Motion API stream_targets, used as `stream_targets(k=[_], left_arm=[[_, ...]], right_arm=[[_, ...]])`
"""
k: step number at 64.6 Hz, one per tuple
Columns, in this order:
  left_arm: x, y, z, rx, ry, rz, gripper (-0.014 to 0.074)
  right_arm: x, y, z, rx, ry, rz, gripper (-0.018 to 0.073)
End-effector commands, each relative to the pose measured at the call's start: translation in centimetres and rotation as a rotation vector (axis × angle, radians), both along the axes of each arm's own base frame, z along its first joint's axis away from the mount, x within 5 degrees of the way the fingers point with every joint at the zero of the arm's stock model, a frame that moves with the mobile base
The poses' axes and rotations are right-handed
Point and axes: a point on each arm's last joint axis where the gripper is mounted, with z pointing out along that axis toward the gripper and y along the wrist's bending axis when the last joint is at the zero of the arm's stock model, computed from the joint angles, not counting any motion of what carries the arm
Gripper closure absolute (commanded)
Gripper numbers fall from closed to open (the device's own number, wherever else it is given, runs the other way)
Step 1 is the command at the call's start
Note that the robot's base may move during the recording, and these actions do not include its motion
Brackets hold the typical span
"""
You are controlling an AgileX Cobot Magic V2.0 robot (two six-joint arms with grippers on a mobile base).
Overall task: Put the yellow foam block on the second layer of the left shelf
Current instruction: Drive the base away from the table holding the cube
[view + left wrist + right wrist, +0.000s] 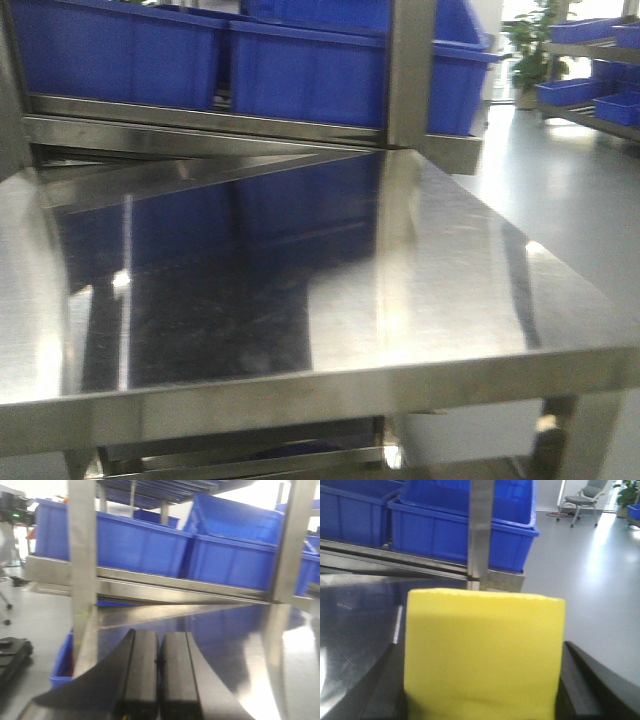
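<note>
Grasp complete: the right claw (485, 706) clamps the yellow foam block (485, 655), held near the steel worktop (400, 280). Left claw (159, 680) has its pads together, empty. Placement outstanding. This level is possibly the second layer, but blur prevents confirmation.

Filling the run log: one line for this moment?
right pincer: shut on yellow block | left pincer: shut, empty | placement: not yet on steel shelf
</note>
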Motion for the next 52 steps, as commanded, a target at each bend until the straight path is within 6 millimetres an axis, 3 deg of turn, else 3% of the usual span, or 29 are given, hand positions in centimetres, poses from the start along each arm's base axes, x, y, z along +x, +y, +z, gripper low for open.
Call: stream_targets(k=[1,52], left_arm=[[-0.16,-0.1,0.03,-0.013,-0.083,-0.016,0.046],[-0.16,-0.1,0.03,-0.013,-0.083,-0.016,0.046]], right_arm=[[-0.08,-0.08,1.83,0.011,-0.116,-0.006,0.0166],[-0.08,-0.08,1.83,0.011,-0.116,-0.006,0.0166]])
